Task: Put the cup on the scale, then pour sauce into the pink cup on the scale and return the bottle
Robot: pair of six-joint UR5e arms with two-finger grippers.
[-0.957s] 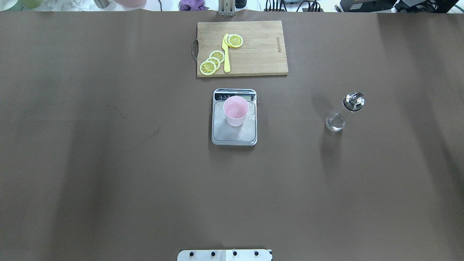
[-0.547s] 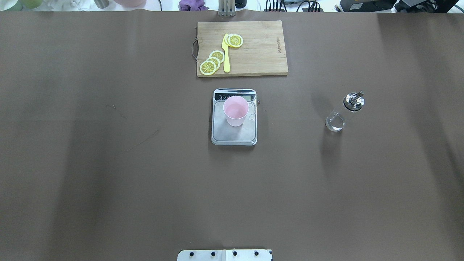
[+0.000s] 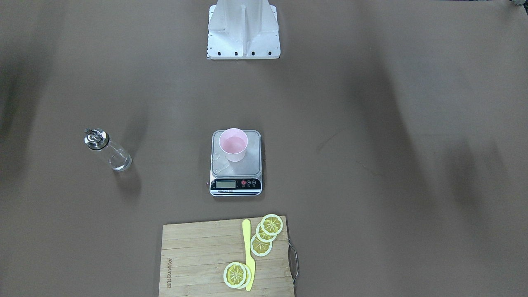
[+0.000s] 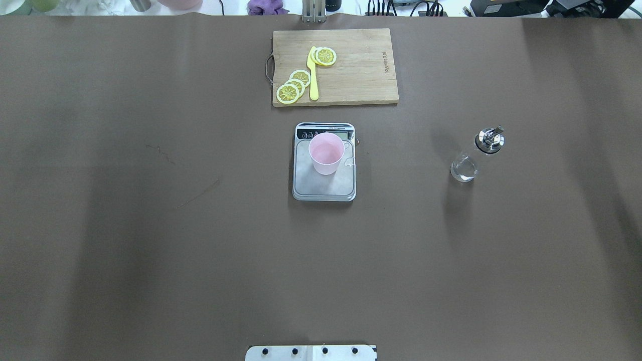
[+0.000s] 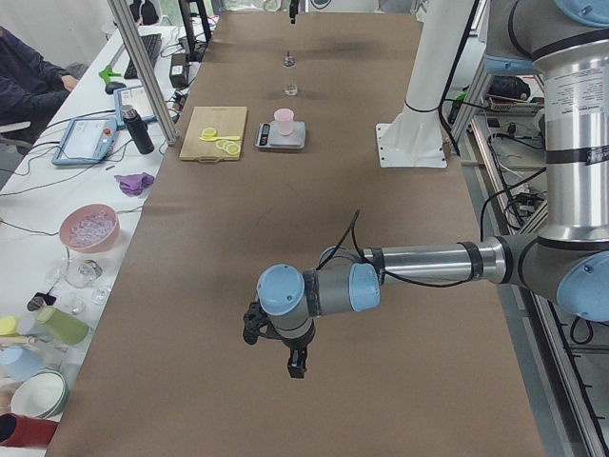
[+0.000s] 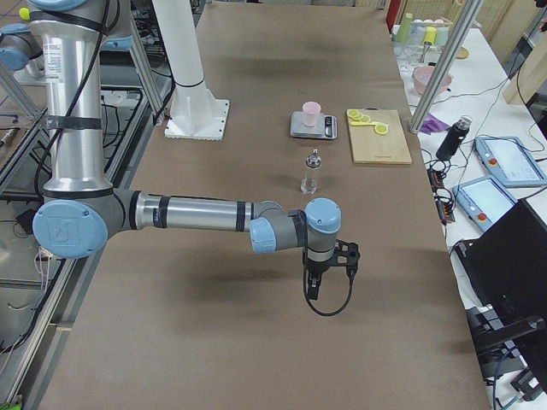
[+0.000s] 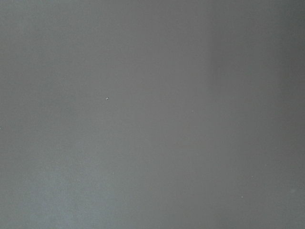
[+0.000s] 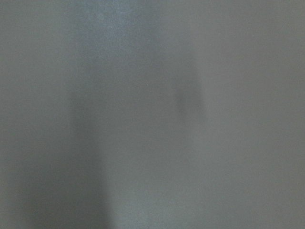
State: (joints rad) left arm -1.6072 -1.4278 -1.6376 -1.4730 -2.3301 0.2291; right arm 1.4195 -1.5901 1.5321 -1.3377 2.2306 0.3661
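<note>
The pink cup (image 4: pixel 326 153) stands upright on the far half of the steel scale (image 4: pixel 321 189) at mid-table, also seen in the front view (image 3: pixel 233 144). The clear glass bottle (image 4: pixel 471 159) with its chrome spout stands upright on the table to the right of the scale, free of any gripper, with clear sauce in its bottom (image 3: pixel 119 163). My left gripper (image 5: pixel 293 364) hangs over the table's left end and my right gripper (image 6: pixel 312 286) over its right end. Both show only in the side views, so I cannot tell if they are open or shut. Both wrist views show bare table.
A wooden cutting board (image 4: pixel 351 85) with lemon slices (image 4: pixel 293 86) and a yellow knife (image 4: pixel 313 75) lies beyond the scale. A small clear wet-looking patch (image 4: pixel 348 160) sits on the scale beside the cup. The robot's base plate (image 4: pixel 311 352) is at the near edge.
</note>
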